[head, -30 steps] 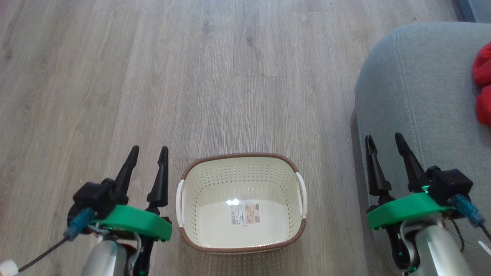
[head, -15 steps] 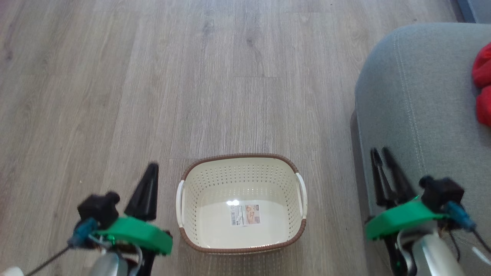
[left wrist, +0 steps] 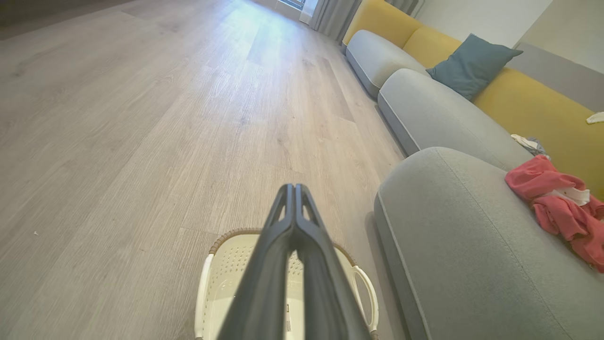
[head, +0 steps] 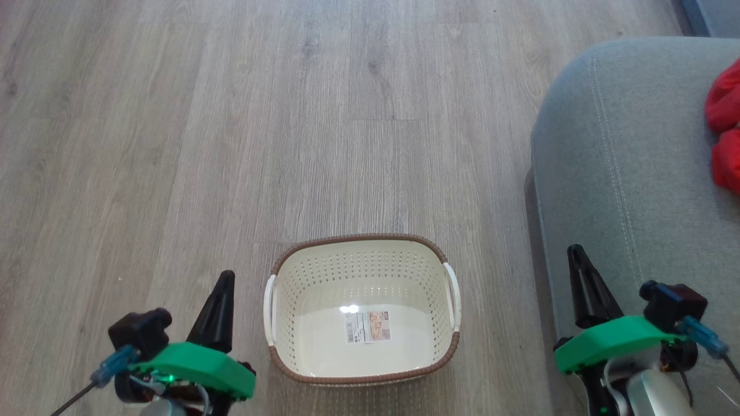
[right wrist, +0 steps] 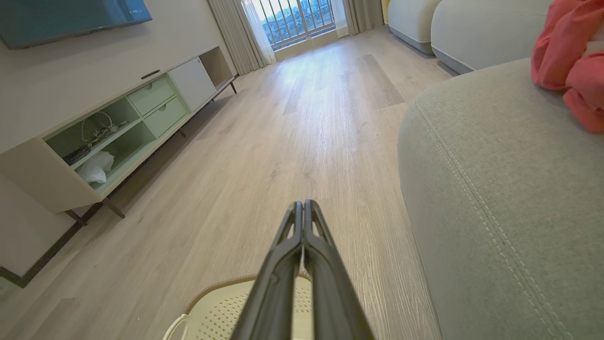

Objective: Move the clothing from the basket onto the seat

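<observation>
1. Head view: the basket [head: 361, 238] sits on the wood floor [head: 231, 115] at the bottom middle. It is empty, with just a sticker [head: 367, 326] on its bottom. The left gripper [head: 226, 276] is at the lower left, just beside the basket's left handle. The right gripper [head: 574, 251] is at the lower right, by the left edge of the grey seat [head: 636, 144]. Both pairs of jaws are pressed together and hold nothing. The red clothing [head: 722, 133] lies on the seat at the right edge of the picture.
2. Left wrist view: the closed jaws point up from the bottom middle, with the basket under them. The clothing is at the middle right, on the seat, close to the yellow sofa back [left wrist: 533, 108]. It has a bit of white on it.
3. Right wrist view: the closed jaws rise from the bottom middle. The basket rim peeks in at the bottom and the clothing is at the upper right.
4. What could go wrong: the job looks done. But the left gripper is very near the basket, so a careless swing could bump it and make it slide. The right gripper could rub the seat.
5. Counting: one basket, one sticker, two grippers and one red heap showing two lumps. I cannot tell how many clothes are in it.
</observation>
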### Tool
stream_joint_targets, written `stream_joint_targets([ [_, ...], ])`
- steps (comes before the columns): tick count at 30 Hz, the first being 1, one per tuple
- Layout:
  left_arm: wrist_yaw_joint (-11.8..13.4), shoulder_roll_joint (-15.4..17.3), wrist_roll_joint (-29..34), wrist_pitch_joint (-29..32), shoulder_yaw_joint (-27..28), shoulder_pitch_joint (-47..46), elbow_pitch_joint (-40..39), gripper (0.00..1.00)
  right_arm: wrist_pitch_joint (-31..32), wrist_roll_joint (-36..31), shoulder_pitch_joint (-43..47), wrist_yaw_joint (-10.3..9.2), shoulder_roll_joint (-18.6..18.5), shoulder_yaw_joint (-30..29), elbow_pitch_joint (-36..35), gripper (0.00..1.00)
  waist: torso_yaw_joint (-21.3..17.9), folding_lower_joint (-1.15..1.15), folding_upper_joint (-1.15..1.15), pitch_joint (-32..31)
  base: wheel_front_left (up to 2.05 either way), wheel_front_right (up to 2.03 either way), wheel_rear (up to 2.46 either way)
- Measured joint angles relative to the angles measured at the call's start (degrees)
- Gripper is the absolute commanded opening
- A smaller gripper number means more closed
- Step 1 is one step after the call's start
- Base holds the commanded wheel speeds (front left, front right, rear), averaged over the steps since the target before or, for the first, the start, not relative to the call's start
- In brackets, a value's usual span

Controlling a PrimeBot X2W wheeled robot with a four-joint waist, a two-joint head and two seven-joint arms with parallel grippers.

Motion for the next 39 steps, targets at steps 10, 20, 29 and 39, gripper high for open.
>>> stream_joint_targets([
  [10, -0.14, 0.00, -5.84, 1.46, 0.46, -0.01, 0.01, 0.00, 1.62, 6.27, 0.00, 0.00, -0.01, -0.47, -0.01, 0.00, -0.31, 0.00, 0.00, -0.37, 0.00, 0.00, 0.00],
  [20, -0.31, 0.02, -11.73, 3.09, 1.38, -0.07, 0.02, 0.00, 2.96, 12.62, 0.00, 0.00, -0.01, -1.27, -0.02, 0.00, -0.63, 0.00, 0.00, -0.74, 0.00, 0.00, 0.00],
  [29, -0.32, 0.02, -16.92, 4.54, 2.16, -0.12, 0.03, 0.00, 4.37, 18.18, -0.01, 0.00, -0.02, -1.81, -0.05, 0.00, -0.91, 0.00, 0.00, -1.07, 0.00, 0.00, 0.00],
  [39, -0.38, 0.03, -22.57, 6.12, 2.68, -0.77, 0.07, 0.00, 5.95, 24.39, -0.01, 0.00, -0.02, -2.30, -0.09, 0.00, -1.22, 0.00, 0.00, -1.44, 0.00, 0.00, 0.00],
])
